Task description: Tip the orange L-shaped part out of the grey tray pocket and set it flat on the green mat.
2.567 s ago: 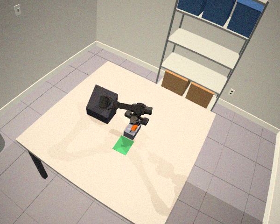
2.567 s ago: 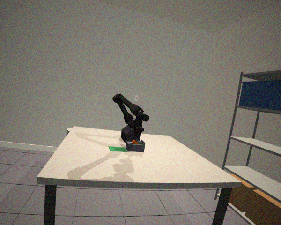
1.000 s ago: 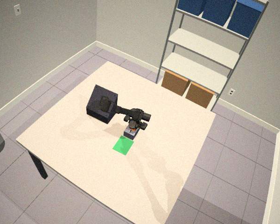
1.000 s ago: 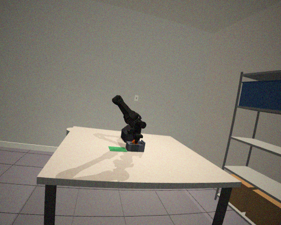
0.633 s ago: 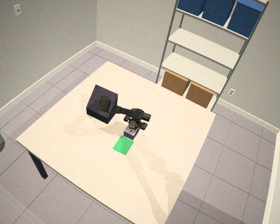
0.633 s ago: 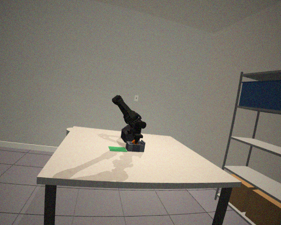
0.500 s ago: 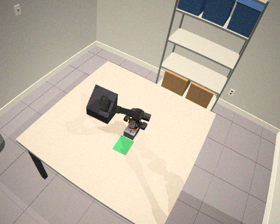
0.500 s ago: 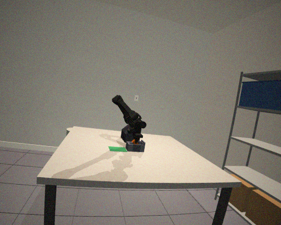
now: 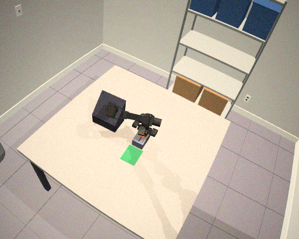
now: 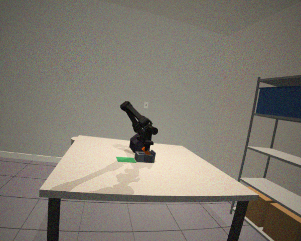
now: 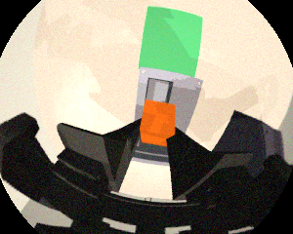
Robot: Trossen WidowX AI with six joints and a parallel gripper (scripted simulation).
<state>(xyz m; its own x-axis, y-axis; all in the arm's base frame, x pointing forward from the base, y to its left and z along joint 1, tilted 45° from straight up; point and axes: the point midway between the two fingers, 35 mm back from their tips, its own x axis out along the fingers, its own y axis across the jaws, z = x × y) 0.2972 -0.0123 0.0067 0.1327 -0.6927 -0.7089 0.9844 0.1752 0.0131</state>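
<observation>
The orange part (image 9: 143, 136) (image 10: 143, 148) (image 11: 158, 113) is tilted. Its end on the mat side stands above the grey tray (image 9: 137, 144) (image 10: 144, 158) (image 11: 189, 97), and its other end slopes down toward the tray's far end from the mat. My gripper (image 11: 154, 124) is shut on the orange part, one finger at each side, low over the tray. The mat-side stretch of the pocket shows uncovered in the wrist view. The part's lower end is hidden. The green mat (image 9: 131, 155) (image 10: 125, 159) (image 11: 171, 39) lies flat beside the tray.
The arm's dark base block (image 9: 108, 110) (image 10: 136, 143) stands on the table (image 9: 87, 164) (image 10: 93, 181) behind the tray. A shelf rack with blue and brown boxes stands beyond the table. Arm shadows fall across the mat and table.
</observation>
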